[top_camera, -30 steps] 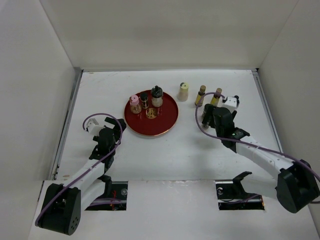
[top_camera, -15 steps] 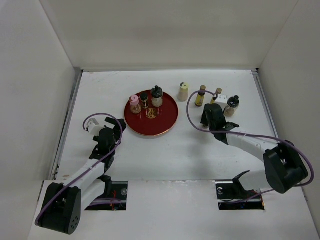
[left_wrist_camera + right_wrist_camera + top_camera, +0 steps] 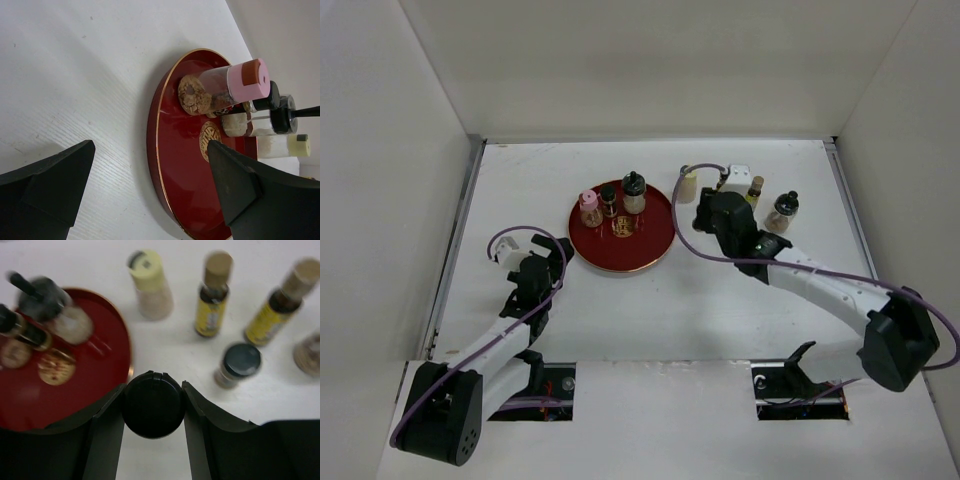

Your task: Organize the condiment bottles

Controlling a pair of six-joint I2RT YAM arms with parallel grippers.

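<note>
My right gripper point(image 3: 153, 386) is shut on a black-capped bottle point(image 3: 153, 407), seen from above, just right of the red tray point(image 3: 95, 390). In the top view this gripper point(image 3: 704, 214) hides the bottle. Beyond it on the table stand a cream-capped bottle point(image 3: 150, 285), two slim amber bottles point(image 3: 214, 295) point(image 3: 281, 304) and a small dark-capped jar point(image 3: 238, 365). On the tray point(image 3: 655, 245) stand a pink-capped bottle point(image 3: 589, 208), a small dark bottle point(image 3: 609, 198) and a larger dark-capped one point(image 3: 634, 190). My left gripper point(image 3: 150, 145) stands open and empty at the tray's left rim.
Another dark-capped jar point(image 3: 782, 210) stands to the right of the amber bottles. White walls enclose the table at the back and both sides. The tray's front half point(image 3: 200, 190) holds only its gold emblem.
My right gripper has shut on the black-capped bottle and moved left and away, toward the tray's right rim. The left arm has stayed put.
</note>
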